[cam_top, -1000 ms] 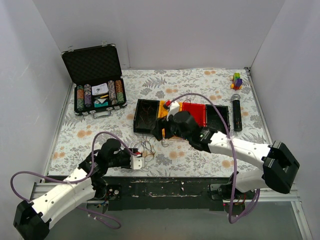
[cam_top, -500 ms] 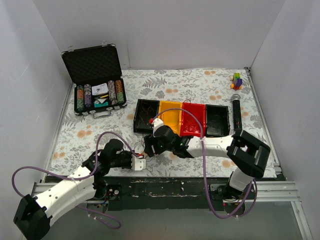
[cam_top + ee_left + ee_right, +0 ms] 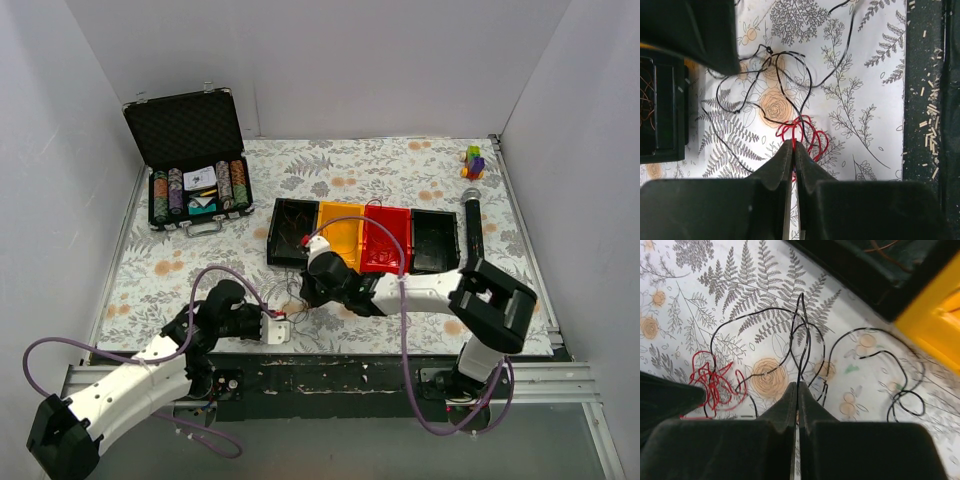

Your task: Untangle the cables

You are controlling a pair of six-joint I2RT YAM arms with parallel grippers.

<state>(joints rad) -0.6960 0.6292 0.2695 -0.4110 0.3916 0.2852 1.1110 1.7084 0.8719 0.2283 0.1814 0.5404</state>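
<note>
Floral tablecloth point(image 3: 400, 160) is spread under the cables point(image 3: 802, 131). The left gripper point(image 3: 793, 146) is pinched together on their red strands, with black loops lying toward 12 o'clock. The right gripper point(image 3: 797, 386) is clamped on black strands, with the red bunch at 9 o'clock.

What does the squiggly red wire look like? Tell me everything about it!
The red cable is as thin as a hair and looks like bendy wire. It is curled into a small messy bunch of loops, lying flat on the flowery tablecloth near the table's front edge. The left gripper is shut on it, pinching a strand at its tips. Thin black cables spread out beside it, and one crosses its loops.
</note>
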